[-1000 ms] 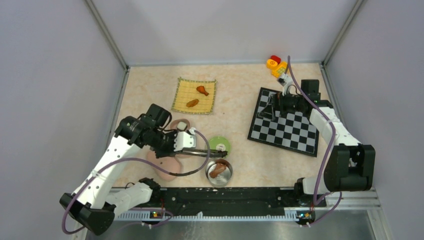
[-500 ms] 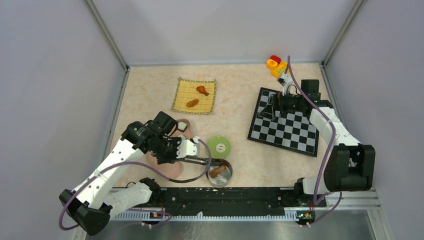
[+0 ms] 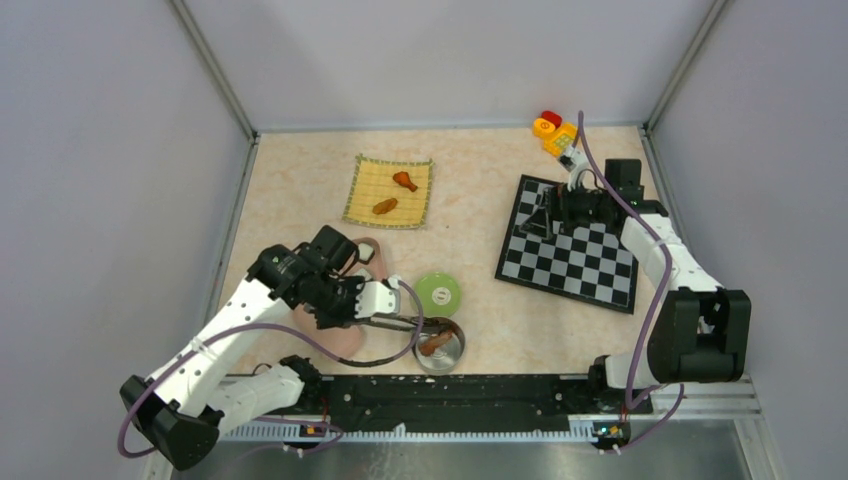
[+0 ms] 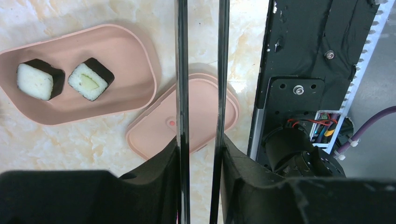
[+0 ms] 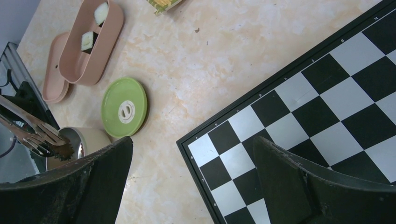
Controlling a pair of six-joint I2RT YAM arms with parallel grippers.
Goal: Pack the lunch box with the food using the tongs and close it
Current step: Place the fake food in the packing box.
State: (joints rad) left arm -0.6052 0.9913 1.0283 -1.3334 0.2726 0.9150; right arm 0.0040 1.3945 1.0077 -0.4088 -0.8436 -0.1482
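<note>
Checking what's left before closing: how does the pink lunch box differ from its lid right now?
The lunch box is deep and walled; the lid is shallow and nearly flat. The lunch box holds two sushi rolls; the lid looks bare and lies off, beside it. Both are pink, rounded oblongs.

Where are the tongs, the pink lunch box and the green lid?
tongs (image 4: 181, 70), left wrist view, its left blade.
pink lunch box (image 4: 130, 63), left wrist view, bare inner floor.
green lid (image 5: 124, 111), right wrist view, centre knob.
</note>
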